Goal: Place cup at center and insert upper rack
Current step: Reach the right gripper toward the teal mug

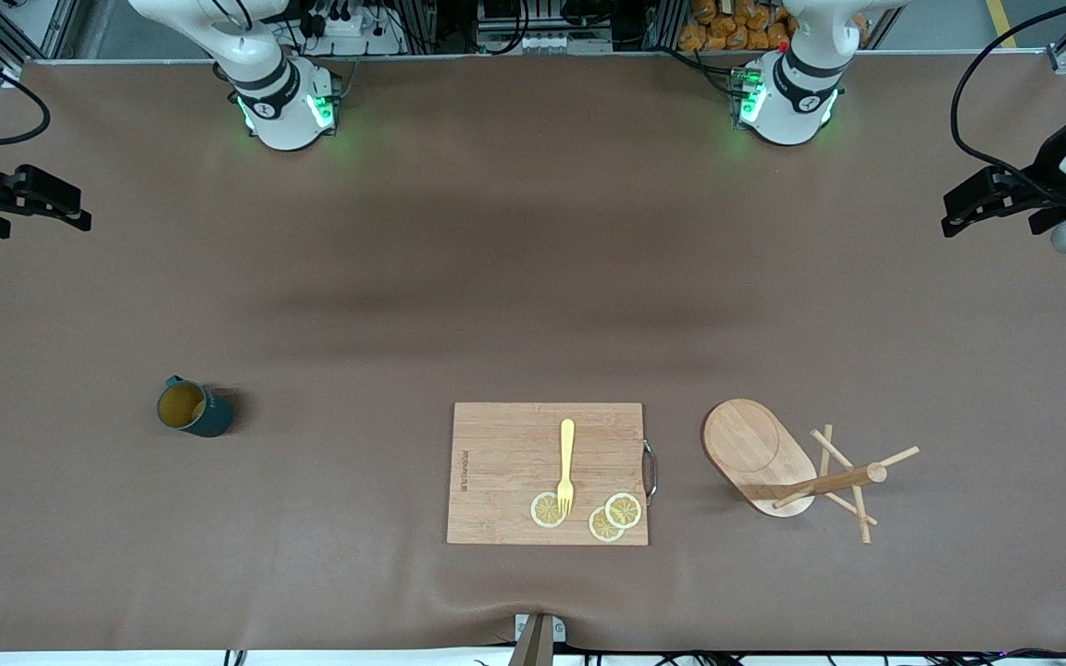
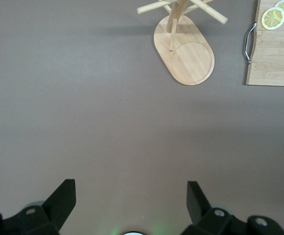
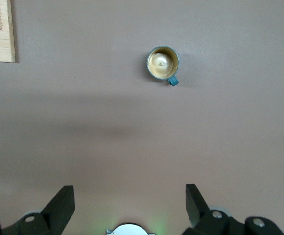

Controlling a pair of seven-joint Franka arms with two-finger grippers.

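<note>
The dark teal cup (image 1: pixel 192 408) stands upright on the table toward the right arm's end; it also shows in the right wrist view (image 3: pixel 162 63), with a tan inside and a small handle. The wooden mug tree (image 1: pixel 760 453) stands on its oval base toward the left arm's end, its pegs spreading from the post; the left wrist view (image 2: pixel 188 56) shows it too. My right gripper (image 1: pixel 70 211) (image 3: pixel 130 191) is open and empty, high over the table's edge, far from the cup. My left gripper (image 1: pixel 959 215) (image 2: pixel 131 188) is open and empty, far from the mug tree.
A rectangular bamboo cutting board (image 1: pixel 496 444) lies between the cup and the mug tree, near the front camera's edge. On it lie a yellow fork (image 1: pixel 566 462) and three lemon slices (image 1: pixel 612 516). It has a metal handle (image 1: pixel 650 470) on the mug tree's side.
</note>
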